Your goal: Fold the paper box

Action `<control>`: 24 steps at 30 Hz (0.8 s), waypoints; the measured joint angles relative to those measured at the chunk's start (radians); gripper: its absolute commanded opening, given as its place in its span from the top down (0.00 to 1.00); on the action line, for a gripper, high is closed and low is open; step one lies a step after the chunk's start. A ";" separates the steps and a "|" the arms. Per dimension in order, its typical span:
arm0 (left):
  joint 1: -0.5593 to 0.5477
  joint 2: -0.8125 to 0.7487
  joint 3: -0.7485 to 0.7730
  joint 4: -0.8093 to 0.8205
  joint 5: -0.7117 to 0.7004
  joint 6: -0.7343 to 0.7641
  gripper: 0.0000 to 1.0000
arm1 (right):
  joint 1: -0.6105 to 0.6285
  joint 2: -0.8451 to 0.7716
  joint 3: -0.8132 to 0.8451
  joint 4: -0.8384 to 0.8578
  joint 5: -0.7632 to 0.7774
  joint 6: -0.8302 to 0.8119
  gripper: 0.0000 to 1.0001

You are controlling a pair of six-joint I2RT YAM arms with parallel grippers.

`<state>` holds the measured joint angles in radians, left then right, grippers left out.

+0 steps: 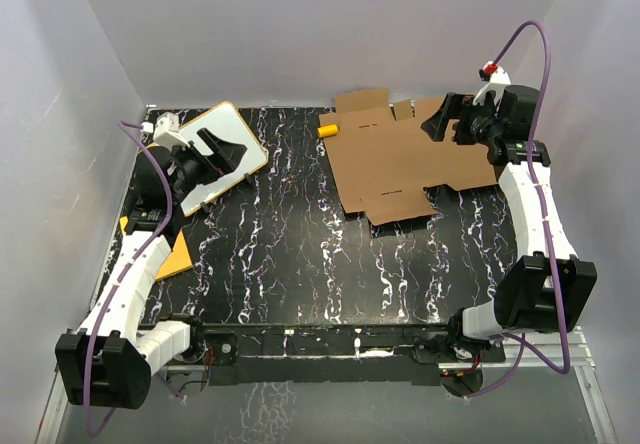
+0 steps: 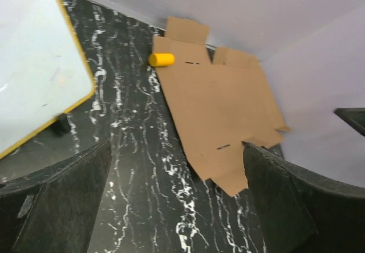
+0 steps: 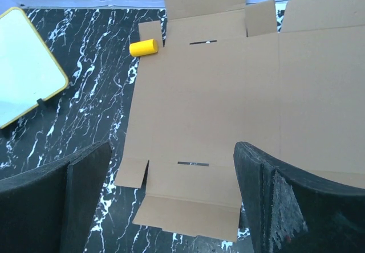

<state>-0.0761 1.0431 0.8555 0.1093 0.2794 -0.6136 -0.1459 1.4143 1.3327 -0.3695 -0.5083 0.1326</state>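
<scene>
Brown cardboard, the paper box (image 1: pixel 405 159) lies flat and unfolded at the far right of the table (image 1: pixel 320 264), its far flaps by the back wall. A yellow cylinder (image 1: pixel 328 126) touches its far-left corner. Bare black marbled surface runs from its near edge to the arm bases. In the top view the right gripper (image 1: pixel 443 121) hides the box's far-right corner and hangs over it, fingers spread wide, empty. The left gripper (image 1: pixel 230 154) hovers over the white board (image 1: pixel 230 124), also wide apart, holding nothing.

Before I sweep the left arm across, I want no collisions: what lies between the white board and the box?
Mostly bare table, plus a yellow cylinder at the far-left edge of the box; the top view shows it.
</scene>
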 measured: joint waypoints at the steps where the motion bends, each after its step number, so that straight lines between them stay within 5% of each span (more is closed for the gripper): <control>1: 0.000 0.000 -0.002 0.011 0.016 -0.011 0.03 | 0.000 0.000 0.000 -0.001 -0.010 0.006 0.02; 24: -0.044 0.053 -0.094 0.274 0.216 -0.168 0.04 | 0.000 -0.008 -0.048 0.014 -0.169 -0.045 0.01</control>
<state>-0.1204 1.0958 0.7616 0.3828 0.4957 -0.7818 -0.1459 1.4067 1.2842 -0.3557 -0.6777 0.0875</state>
